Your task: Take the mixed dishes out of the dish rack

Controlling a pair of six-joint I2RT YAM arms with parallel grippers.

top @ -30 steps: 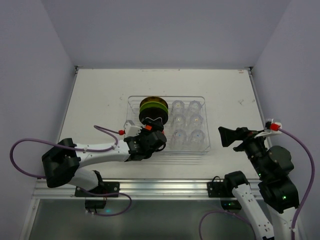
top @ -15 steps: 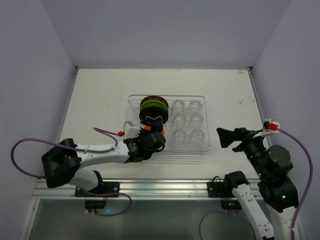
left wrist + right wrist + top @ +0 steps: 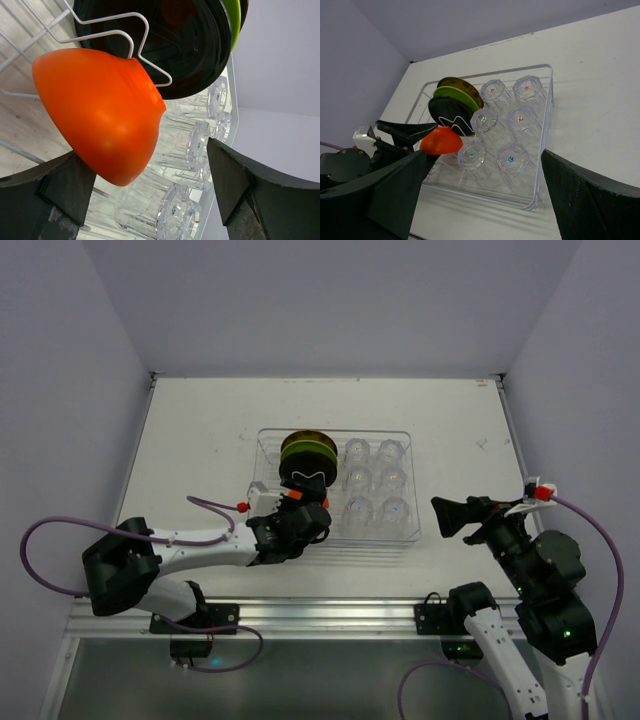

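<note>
The clear dish rack (image 3: 414, 490) lies mid-table. In its left half stand upright plates: a black one (image 3: 190, 45), a green one (image 3: 231, 20) and the yellow plate (image 3: 460, 86) at the back. The orange bowl (image 3: 100, 110) leans on a white wire in front of them. Several clear glass cups (image 3: 375, 480) stand upside down in the right half. My left gripper (image 3: 150, 190) is open, its fingers either side of the bowl's lower edge; from above it covers most of the bowl (image 3: 322, 503). My right gripper (image 3: 450, 515) hangs open and empty, right of the rack.
The rack's near wall (image 3: 485, 192) lies between my right fingers' view and the cups (image 3: 511, 159). The left gripper (image 3: 405, 131) shows beside the bowl (image 3: 440, 141). Purple walls close in the white table (image 3: 200, 430) on three sides.
The left gripper has barely shifted at the bowl. The right gripper has drifted slightly left toward the rack.
</note>
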